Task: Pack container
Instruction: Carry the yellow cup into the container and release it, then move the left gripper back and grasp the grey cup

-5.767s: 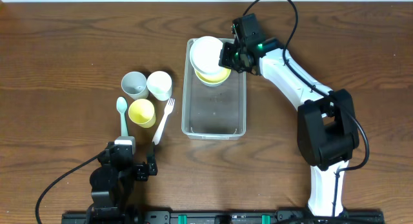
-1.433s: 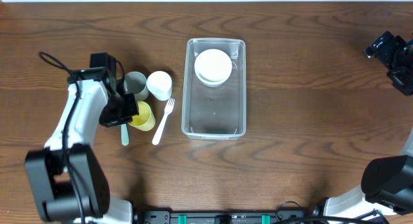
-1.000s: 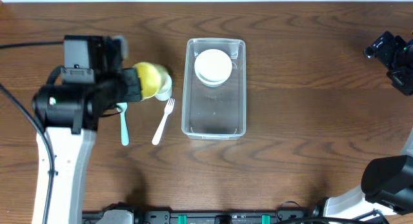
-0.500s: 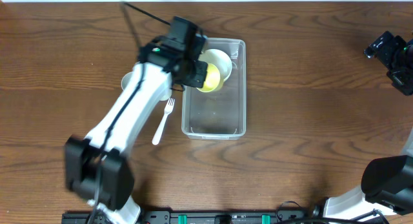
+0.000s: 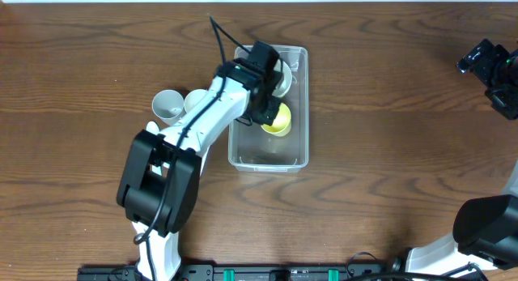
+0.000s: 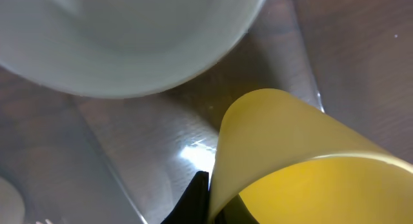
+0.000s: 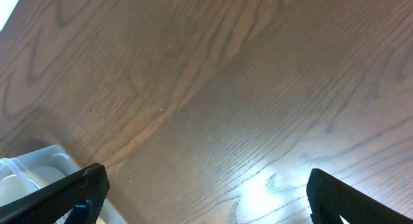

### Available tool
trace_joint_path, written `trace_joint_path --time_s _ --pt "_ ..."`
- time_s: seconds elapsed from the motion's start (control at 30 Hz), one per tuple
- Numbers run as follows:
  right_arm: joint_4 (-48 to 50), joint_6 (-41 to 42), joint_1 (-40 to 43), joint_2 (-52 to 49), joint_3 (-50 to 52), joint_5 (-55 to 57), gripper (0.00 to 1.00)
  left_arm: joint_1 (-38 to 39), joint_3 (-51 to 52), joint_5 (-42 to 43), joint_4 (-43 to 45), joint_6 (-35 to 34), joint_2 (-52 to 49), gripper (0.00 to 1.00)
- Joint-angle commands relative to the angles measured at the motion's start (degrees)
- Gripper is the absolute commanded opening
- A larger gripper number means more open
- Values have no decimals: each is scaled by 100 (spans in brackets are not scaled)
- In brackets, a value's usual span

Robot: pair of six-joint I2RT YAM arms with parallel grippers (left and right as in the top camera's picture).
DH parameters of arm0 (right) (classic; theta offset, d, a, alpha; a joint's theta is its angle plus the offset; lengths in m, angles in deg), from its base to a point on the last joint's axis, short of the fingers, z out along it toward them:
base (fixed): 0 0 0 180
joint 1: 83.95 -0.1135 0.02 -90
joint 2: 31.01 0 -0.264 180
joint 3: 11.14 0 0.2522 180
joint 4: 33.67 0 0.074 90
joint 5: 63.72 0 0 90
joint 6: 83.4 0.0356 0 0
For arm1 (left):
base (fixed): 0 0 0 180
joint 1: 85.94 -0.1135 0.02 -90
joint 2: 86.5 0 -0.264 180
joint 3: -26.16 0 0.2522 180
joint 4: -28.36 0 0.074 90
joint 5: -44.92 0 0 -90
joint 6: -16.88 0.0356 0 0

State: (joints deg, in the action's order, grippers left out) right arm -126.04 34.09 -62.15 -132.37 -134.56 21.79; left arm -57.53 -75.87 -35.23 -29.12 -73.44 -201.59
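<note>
The container (image 5: 269, 155) is a clear rectangular tub at mid-table. White stacked bowls (image 5: 282, 77) sit at its far end, partly hidden by my left arm. My left gripper (image 5: 269, 112) reaches into the tub, shut on the wall of a yellow cup (image 5: 279, 120), which hangs tilted over the tub's middle. In the left wrist view the yellow cup (image 6: 303, 159) fills the lower right. One black finger (image 6: 197, 198) presses its outer wall, and a white bowl (image 6: 129, 37) lies above. My right gripper (image 5: 486, 61) stands open at the far right edge.
A grey cup (image 5: 167, 105) and a white cup (image 5: 197, 101) stand left of the tub, the white one partly under my left arm. In the right wrist view the open right gripper (image 7: 213, 204) hangs over bare wood, with a corner of the tub (image 7: 29, 169) at lower left.
My left arm has carried the yellow cup from the cups on the left, over the bowls and down into the tub's middle. The right arm has moved from the tub to the far right edge.
</note>
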Motion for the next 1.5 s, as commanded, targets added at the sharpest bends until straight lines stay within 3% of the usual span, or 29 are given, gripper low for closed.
trace_joint_path --time_s 0.0,0.07,0.17,0.2,0.4,0.57,0.7,0.9,1.1,1.33,1.47 --pt "-9 -33 31 -22 13 0 99 31 22 -197 -55 66 57 8" --pt "-9 -35 31 -22 13 0 99 28 22 -197 -96 50 96 17" --pt "-7 -35 31 -22 13 0 99 28 15 -199 -149 44 234 44" --pt "-9 -35 31 -22 13 0 99 28 11 -199 -166 24 306 48" --pt "-9 -33 31 -22 13 0 99 28 -151 -481 -597 -101 1222 56" --pt "-9 -35 31 -22 13 0 99 -114 -223 -1272 -1276 -101 2249 68" --pt "-9 -33 31 -22 13 -2 99 -780 -188 -1810 -1753 -81 2688 74" --pt "-7 -35 31 -22 13 0 99 -2295 28 -1567 -1742 -28 2293 82" --pt "-7 -33 31 -22 13 0 99 -3425 42 -195 -1394 201 1228 81" --pt "-7 -35 31 -22 13 -2 99 -3659 42 -31 -960 378 299 75" --pt "-7 -35 31 -22 13 0 99 -3659 42 -39 -745 374 107 61"
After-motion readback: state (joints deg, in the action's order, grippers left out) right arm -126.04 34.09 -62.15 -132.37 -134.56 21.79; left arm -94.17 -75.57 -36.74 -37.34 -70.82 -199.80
